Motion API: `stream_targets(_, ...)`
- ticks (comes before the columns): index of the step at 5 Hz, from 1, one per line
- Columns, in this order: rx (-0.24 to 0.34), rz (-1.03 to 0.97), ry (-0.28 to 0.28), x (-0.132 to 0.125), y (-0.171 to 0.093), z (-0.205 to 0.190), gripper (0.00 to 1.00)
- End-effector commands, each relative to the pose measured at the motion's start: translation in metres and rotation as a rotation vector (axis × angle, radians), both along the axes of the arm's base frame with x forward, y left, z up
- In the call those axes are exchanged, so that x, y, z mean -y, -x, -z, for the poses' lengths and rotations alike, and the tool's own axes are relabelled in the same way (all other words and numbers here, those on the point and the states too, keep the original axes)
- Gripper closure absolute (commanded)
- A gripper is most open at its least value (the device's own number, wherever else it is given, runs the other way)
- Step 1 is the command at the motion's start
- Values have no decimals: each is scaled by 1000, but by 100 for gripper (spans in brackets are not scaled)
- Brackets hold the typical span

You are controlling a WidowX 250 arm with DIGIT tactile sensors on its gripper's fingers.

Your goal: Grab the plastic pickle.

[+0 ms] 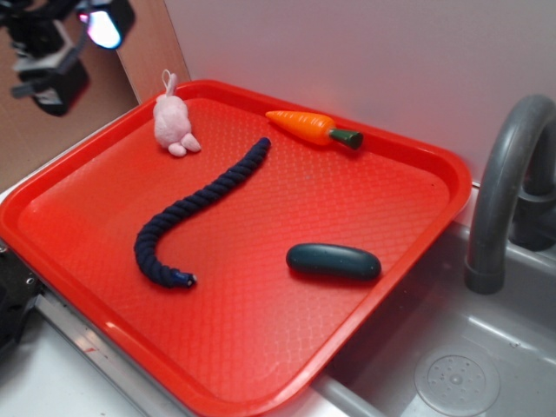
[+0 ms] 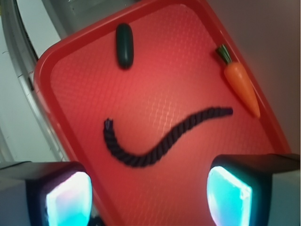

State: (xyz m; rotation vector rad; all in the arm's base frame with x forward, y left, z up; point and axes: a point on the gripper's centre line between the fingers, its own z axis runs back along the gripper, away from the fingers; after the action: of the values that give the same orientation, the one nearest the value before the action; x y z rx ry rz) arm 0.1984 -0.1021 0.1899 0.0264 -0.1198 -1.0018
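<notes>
The plastic pickle (image 1: 334, 261) (image 2: 124, 45), a smooth dark teal capsule, lies flat on the red tray (image 1: 261, 347) (image 2: 188, 56) near its right edge, beside the sink. My gripper (image 1: 61, 48) (image 2: 148, 195) hangs high above the tray's far left corner, well away from the pickle. Its two fingers stand wide apart with glowing cyan pads (image 2: 68, 200), and only tray surface shows between them.
A navy twisted rope (image 1: 195, 213) (image 2: 155, 139) curves across the tray's middle. An orange carrot (image 1: 313, 128) (image 2: 240, 84) and a pink plush rabbit (image 1: 174, 122) lie along the far side. A grey faucet (image 1: 504, 191) and sink (image 1: 452, 373) stand to the right.
</notes>
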Motion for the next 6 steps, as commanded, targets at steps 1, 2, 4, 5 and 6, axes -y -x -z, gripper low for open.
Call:
stream_targets(1,-35,91,-20,57,-23,29,0)
stream_targets(2,-80,99,-43,71,-28,52,0)
stream_targets(4,-133,148,-52,88,-30,88,0)
stream_targets(5,-131,187,-72,98,-32,103,0)
stream_targets(6,-133,211,-100,107,-33,114,0)
